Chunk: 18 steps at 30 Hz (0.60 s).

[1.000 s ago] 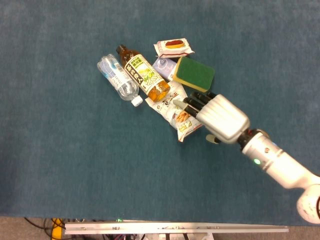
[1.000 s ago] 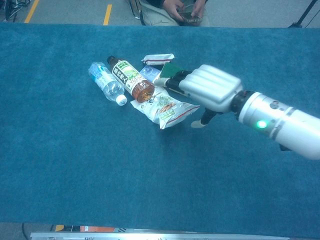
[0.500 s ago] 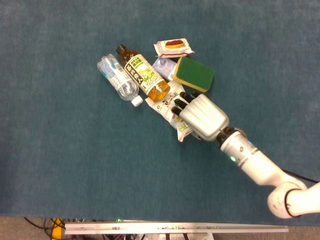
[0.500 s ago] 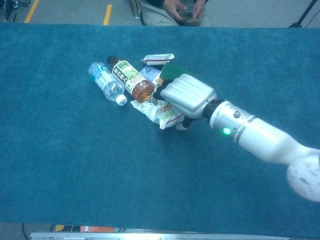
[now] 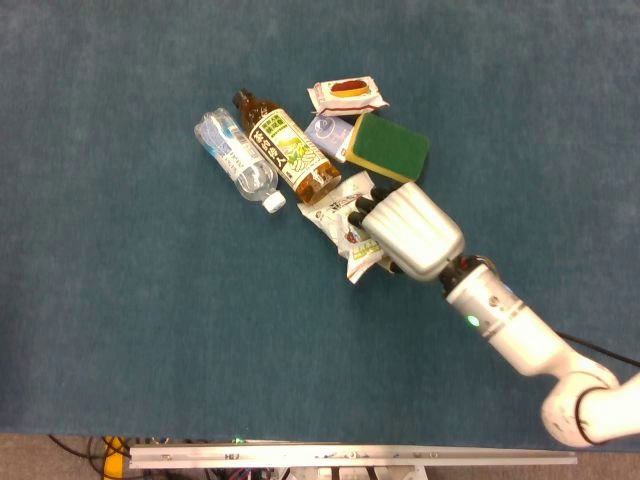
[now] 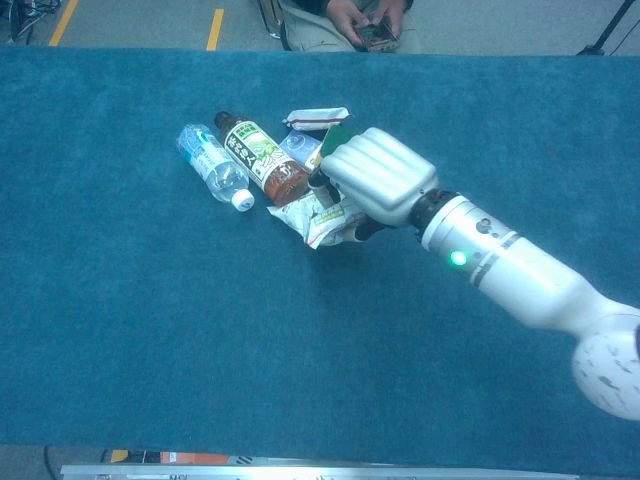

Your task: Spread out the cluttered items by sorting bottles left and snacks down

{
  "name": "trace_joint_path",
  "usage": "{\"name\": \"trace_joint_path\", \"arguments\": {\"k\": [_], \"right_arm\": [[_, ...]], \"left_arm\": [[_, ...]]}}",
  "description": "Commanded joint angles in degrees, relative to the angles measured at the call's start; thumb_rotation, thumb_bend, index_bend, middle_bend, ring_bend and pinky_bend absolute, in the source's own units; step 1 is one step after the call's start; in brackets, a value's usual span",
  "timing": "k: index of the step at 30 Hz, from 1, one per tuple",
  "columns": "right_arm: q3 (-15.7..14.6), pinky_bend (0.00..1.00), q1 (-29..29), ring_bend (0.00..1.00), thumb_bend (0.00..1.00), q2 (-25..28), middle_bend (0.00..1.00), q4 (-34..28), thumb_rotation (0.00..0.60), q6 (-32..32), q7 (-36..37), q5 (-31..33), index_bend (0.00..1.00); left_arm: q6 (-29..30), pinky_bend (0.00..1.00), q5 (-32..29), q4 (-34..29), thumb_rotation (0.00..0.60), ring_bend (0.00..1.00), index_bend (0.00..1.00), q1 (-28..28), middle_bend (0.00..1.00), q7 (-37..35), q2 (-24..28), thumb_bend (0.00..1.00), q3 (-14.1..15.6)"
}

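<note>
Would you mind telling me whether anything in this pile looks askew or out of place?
The white snack bag looks crumpled and bunched where the right hand grips it. Both bottles lie on their sides: the clear water bottle and the tea bottle. The green sponge overlaps a small pale packet.

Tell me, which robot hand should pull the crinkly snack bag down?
The right hand. It's already gripping the snack bag, which is crumpled under its fingers. The left hand isn't in either view.
</note>
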Motion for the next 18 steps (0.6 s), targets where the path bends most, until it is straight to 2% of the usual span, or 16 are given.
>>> {"name": "trace_joint_path", "arguments": {"k": [1,8,18], "right_arm": [[-1.8,0.64,-1.4,0.49,0.22,3.1,0.57,-3.4,0.600,2.1,1.9,-3.2,0.69],[-8.1,0.64,-4.5,0.49,0.22,8.9,0.57,-9.1,0.600,5.1,5.2,-10.7,0.68],[-14.9,0.64,-7.6,0.49,0.22,12.9,0.57,-11.5,0.600,6.8,7.4,-19.9,0.69]], "left_arm": [[0.0,0.16,0.2,0.1,0.600,0.05,0.20,-0.1,0.14,0.0,0.0,0.26,0.0],[0.6,0.16,0.6,0.9,0.600,0.05,0.20,0.1,0.15,-0.4,-0.6,0.26,-0.2],[0.4,0.16,1.3,0.3,0.600,0.05,0.20,-0.1,0.15,0.3,-1.0,0.26,-0.2]]}}
